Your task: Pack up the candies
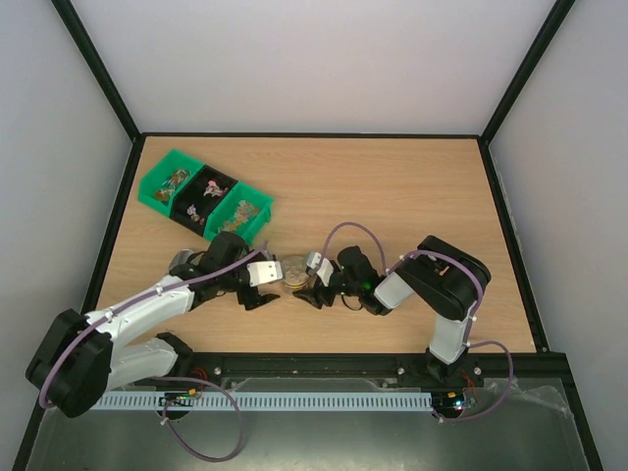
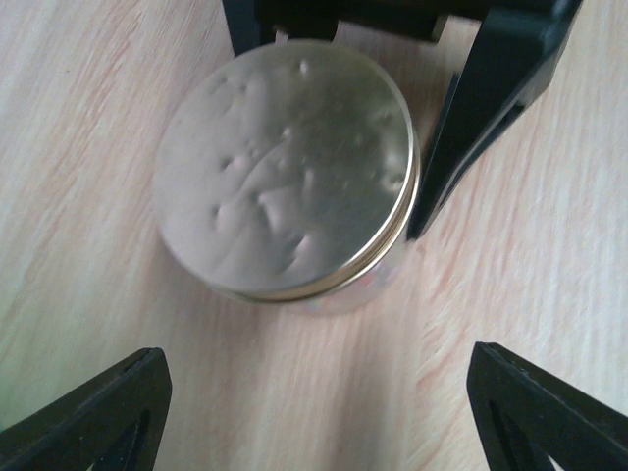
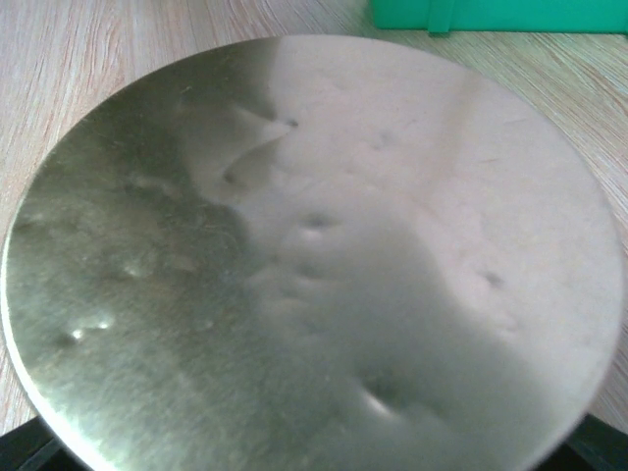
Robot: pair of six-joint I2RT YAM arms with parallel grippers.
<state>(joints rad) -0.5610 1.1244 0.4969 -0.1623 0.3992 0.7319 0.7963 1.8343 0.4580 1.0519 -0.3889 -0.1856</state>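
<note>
A small glass jar (image 1: 294, 271) with a dented metal lid (image 2: 285, 162) stands on the wooden table between my two grippers. My right gripper (image 1: 314, 287) straddles the lid. In the left wrist view one of its fingers (image 2: 481, 118) touches the lid's rim. In the right wrist view the lid (image 3: 314, 245) fills the frame. My left gripper (image 2: 316, 358) is open and empty, just short of the jar. Faint colours show through the jar's glass (image 2: 358, 285). Loose candies (image 1: 208, 193) lie in the green bins.
A green and black three-compartment bin (image 1: 162, 201) stands at the back left of the table, close behind my left arm. Its edge shows in the right wrist view (image 3: 491, 15). Dark frame rails run along the table's sides.
</note>
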